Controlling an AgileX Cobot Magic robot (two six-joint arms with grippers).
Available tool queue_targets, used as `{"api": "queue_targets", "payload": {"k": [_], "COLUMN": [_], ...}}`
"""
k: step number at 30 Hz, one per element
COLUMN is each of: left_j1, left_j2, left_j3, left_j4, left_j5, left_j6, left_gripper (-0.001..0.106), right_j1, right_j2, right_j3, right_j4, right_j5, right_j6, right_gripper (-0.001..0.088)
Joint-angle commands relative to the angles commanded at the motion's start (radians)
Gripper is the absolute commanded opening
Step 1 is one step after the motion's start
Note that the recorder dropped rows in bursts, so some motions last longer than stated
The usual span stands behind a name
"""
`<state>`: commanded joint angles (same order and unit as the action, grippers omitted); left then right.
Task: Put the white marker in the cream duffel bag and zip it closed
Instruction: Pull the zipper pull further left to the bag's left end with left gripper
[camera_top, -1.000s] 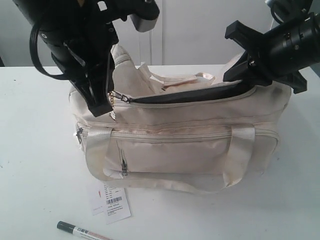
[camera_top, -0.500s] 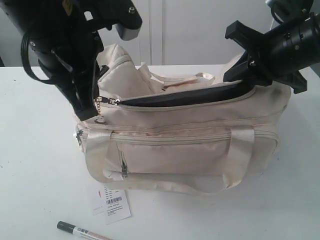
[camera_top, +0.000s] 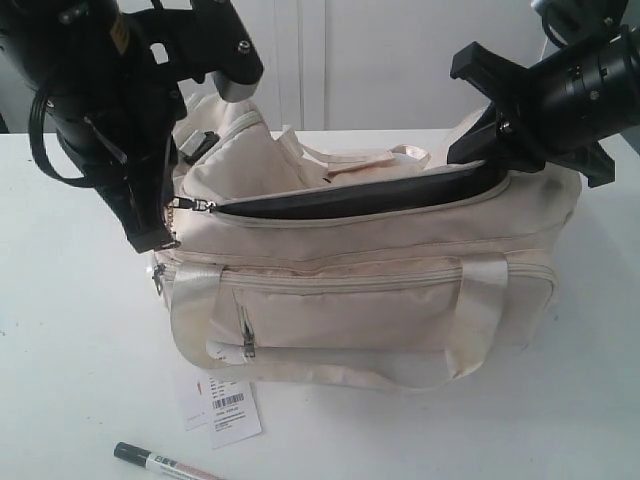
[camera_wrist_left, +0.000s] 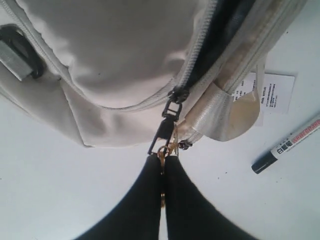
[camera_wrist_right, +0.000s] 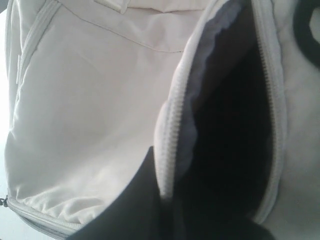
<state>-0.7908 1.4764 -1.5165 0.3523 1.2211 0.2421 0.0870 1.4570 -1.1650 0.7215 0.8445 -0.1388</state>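
1. At the upper left of the exterior view, we see the left gripper (camera_top: 155, 238) pointing down just beside the left end of the cream duffel bag (camera_top: 380, 290). Its two black fingers are pressed together. In the left wrist view the gripper (camera_wrist_left: 164, 159) pinches the gold-coloured end of the zipper pull (camera_wrist_left: 166, 129) between its tips.
2. Just right of it, the zipper pull (camera_top: 195, 206) is drawn out sideways from the slider, which sits at the left end of the bag's curved top zipper.
3. At the lower left, against the bottom edge of the exterior view, the white marker (camera_top: 160, 462) lies on the white table (camera_top: 60, 350). It is outside the bag and well apart from both grippers, its dark cap points left, and its barrel is cut off by the frame. The left wrist view shows the marker (camera_wrist_left: 290, 145) near the barcode tag (camera_wrist_left: 270, 92).
4. The barcode tag (camera_top: 228, 408) lies flat on the table below the bag's front left corner.
5. Across the middle, the bag rests on the table with its top zipper gaping, and we see black lining from the slider to the right end.
6. At the upper right, the right gripper (camera_top: 478, 150) comes down onto the right end of that opening. In the right wrist view the gripper (camera_wrist_right: 161, 205) has its fingers together, clamped on the bag's zipper rim.
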Motion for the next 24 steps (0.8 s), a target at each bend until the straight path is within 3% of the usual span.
{"api": "queue_targets", "payload": {"k": [8,21,24], "left_j1": [0.059,0.06,0.06], "left_j2": [0.0,0.0,0.0], "left_j3": [0.007,0.007,0.007], "left_j4": [-0.014,-0.061,-0.084], "left_j5": [0.0,0.0,0.0], "left_j6": [0.0,0.004,0.004], "left_gripper": [0.0,0.0,0.0], "right_j1": [0.0,0.0,0.0], "right_j2": [0.0,0.0,0.0], "right_j3": [0.0,0.0,0.0], "right_j4": [-0.002,-0.002,0.005], "right_j5": [0.0,0.021,0.021], "right_j6": [0.0,-0.04,-0.04], "right_gripper": [0.0,0.0002,0.0075]}}
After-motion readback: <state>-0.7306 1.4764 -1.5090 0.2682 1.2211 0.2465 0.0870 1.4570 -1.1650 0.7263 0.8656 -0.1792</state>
